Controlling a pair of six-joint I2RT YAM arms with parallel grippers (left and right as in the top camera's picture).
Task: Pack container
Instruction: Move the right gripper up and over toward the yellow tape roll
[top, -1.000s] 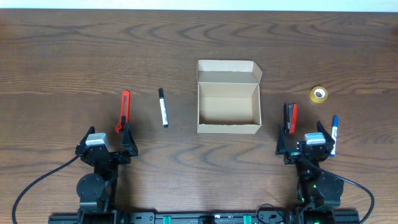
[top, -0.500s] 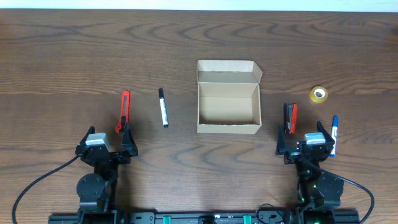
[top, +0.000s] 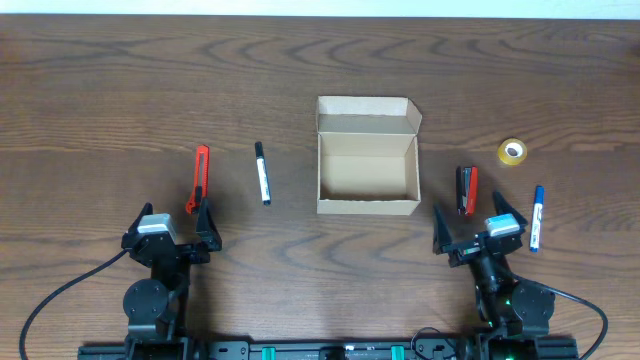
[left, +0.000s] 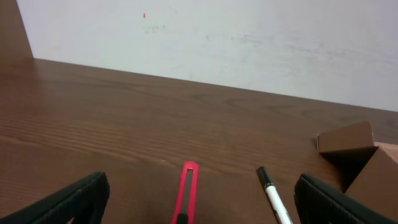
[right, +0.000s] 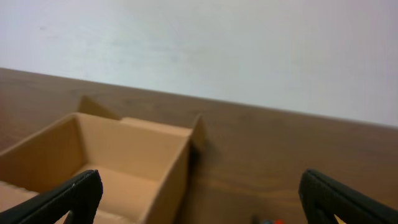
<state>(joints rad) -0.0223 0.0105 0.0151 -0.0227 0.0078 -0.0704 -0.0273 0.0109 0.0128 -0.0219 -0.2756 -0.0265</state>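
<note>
The container (top: 367, 203) is an open, empty tan cardboard box at the table's middle, with its flap lid standing up at the back. It also shows in the right wrist view (right: 124, 155) and at the edge of the left wrist view (left: 354, 149). A red utility knife (top: 199, 178) and a black-and-white marker (top: 262, 172) lie left of it. Both show in the left wrist view, the knife (left: 186, 190) and the marker (left: 272, 194). My left gripper (top: 170, 226) is open and empty just in front of the knife, as the left wrist view (left: 202, 199) shows. My right gripper (top: 472, 222) is open and empty, front right of the box; in the right wrist view (right: 199, 193) it is open too.
A red-and-black tool (top: 466, 189), a blue marker (top: 537, 217) and a yellow tape roll (top: 512, 151) lie to the right of the box. A pale wall stands behind the table's far edge.
My right gripper has turned to the left, toward the box's front right corner. The left arm and the objects have not moved.
</note>
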